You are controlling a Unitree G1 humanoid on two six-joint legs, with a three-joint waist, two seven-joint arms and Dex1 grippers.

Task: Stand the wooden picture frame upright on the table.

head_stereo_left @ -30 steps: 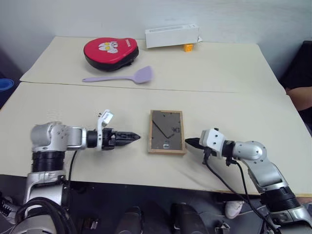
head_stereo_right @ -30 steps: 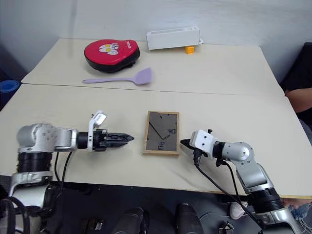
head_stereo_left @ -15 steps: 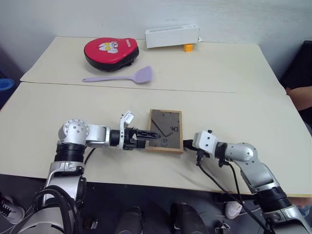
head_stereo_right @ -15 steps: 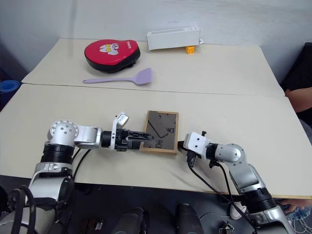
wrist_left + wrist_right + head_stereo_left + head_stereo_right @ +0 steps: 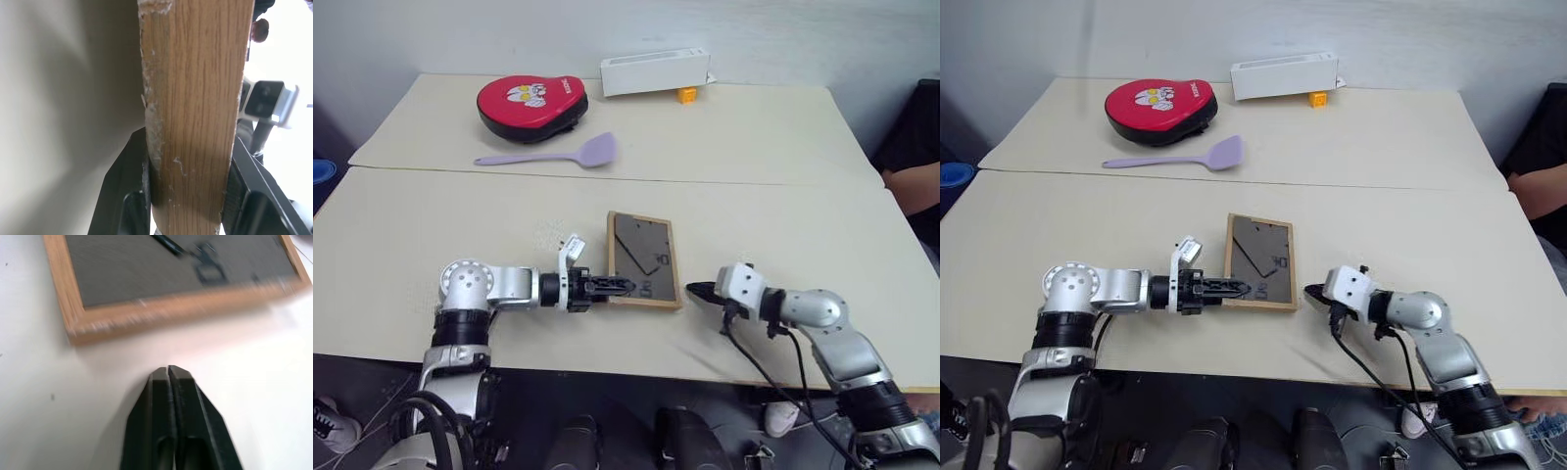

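Note:
The wooden picture frame (image 5: pixel 646 250) lies back-up on the near half of the table (image 5: pixel 460 215), its dark back and fold-out stand showing. My left gripper (image 5: pixel 617 286) comes in from the left and is shut on the frame's near-left border. In the left wrist view, the black fingers (image 5: pixel 129 186) clamp either side of the light wood edge (image 5: pixel 195 98). My right gripper (image 5: pixel 695 290) lies low on the table just right of the frame's near-right corner, shut and holding nothing. The right wrist view shows its tips (image 5: pixel 168 369) a short gap from the frame (image 5: pixel 161 269).
On the far tabletop lie a red pad (image 5: pixel 531 101), a lilac spatula (image 5: pixel 548 155), a long white box (image 5: pixel 654 73) and a small yellow object (image 5: pixel 687 95). A seam (image 5: pixel 754 182) separates the two tabletops. A person's arm (image 5: pixel 913 186) shows at the right edge.
My left gripper's fingers have closed onto the frame's near-left border. My right gripper has drawn back a little to the right, off the frame's corner.

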